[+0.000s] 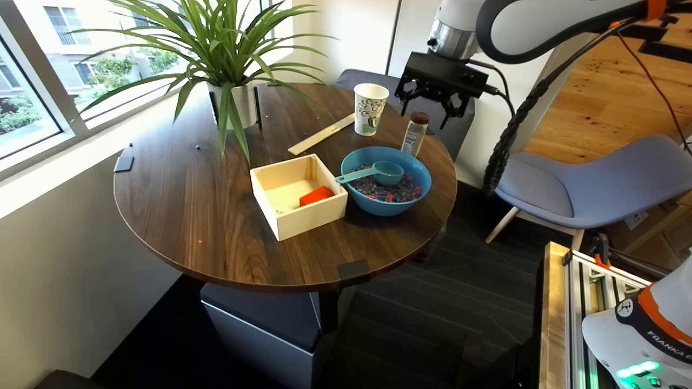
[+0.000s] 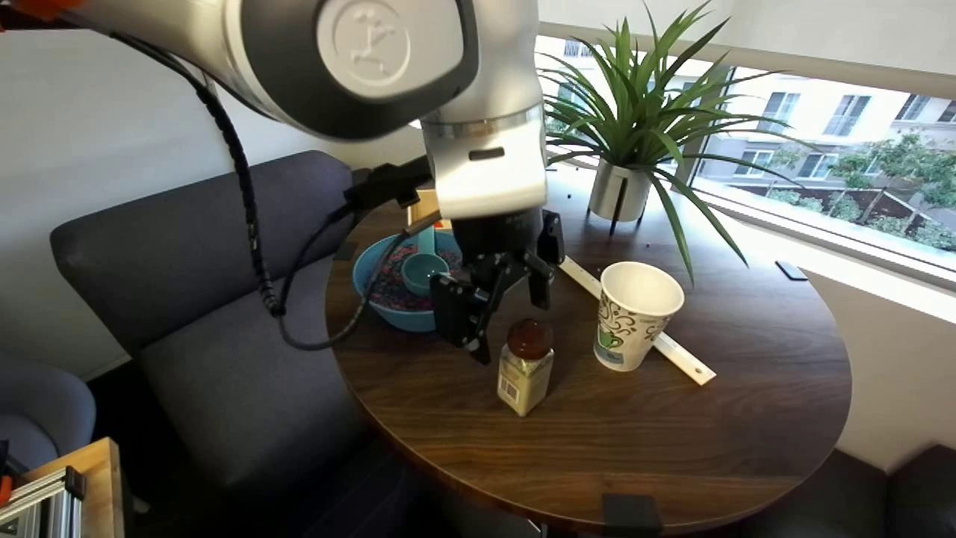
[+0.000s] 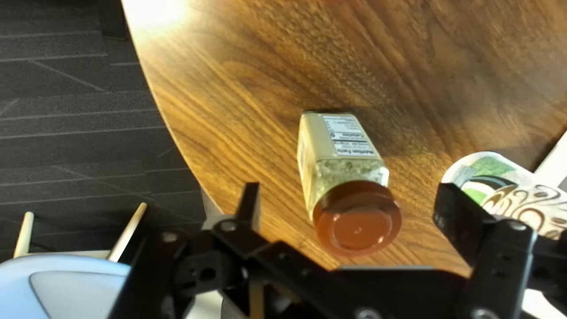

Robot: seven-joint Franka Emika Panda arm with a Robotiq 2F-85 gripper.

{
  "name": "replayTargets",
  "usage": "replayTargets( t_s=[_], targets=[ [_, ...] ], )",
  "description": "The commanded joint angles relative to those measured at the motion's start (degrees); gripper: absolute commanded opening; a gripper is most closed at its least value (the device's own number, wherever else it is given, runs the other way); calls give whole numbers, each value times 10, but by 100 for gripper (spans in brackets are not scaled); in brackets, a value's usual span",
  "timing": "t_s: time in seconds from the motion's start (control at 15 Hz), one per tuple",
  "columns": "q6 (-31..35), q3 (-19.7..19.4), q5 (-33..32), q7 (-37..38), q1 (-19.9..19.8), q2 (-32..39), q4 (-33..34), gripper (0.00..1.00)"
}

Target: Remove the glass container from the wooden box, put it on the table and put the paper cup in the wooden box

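Note:
The glass container is a small clear jar with a brown lid and pale contents. It stands upright on the dark round table (image 1: pixel 216 227) and shows in both exterior views (image 1: pixel 414 135) (image 2: pixel 526 373) and the wrist view (image 3: pixel 343 146). My gripper (image 1: pixel 424 116) (image 2: pixel 510 329) (image 3: pixel 347 188) is open and empty, close above the jar's lid. In the wrist view the lid lies between the fingers with gaps on both sides. The white paper cup (image 1: pixel 371 108) (image 2: pixel 633 321) (image 3: pixel 522 190) stands upright beside the jar. The pale wooden box (image 1: pixel 311 219) holds a red-orange object (image 1: pixel 316 195).
A blue bowl (image 1: pixel 386 208) (image 2: pixel 407 321) with small coloured bits and a teal scoop (image 1: pixel 386 173) stands between box and jar. A pale wooden strip (image 1: pixel 321 134) (image 2: pixel 683 359) lies by the cup. A potted plant (image 1: pixel 238 105) (image 2: pixel 620 193) stands near the window.

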Motion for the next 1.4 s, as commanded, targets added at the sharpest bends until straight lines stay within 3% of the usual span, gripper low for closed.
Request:
replayTargets(
  t_s=[0.0, 0.2, 0.27, 0.47, 0.73, 1.0, 1.13, 1.33],
  targets=[
    [-100, 14, -48, 11, -3, -58, 27, 100],
    [-93, 20, -66, 41, -13, -47, 78, 100],
    [-86, 17, -47, 12, -10, -60, 54, 100],
    [-86, 17, -52, 20, -12, -57, 74, 100],
    [-82, 12, 12, -32, -2, 38, 153, 100],
    [-94, 8, 31, -40, 4, 117, 223, 100],
    [-109, -1, 12, 4, 8, 151, 252, 100],
    [-99, -17, 32, 41, 7, 182, 277, 100]
  ],
)
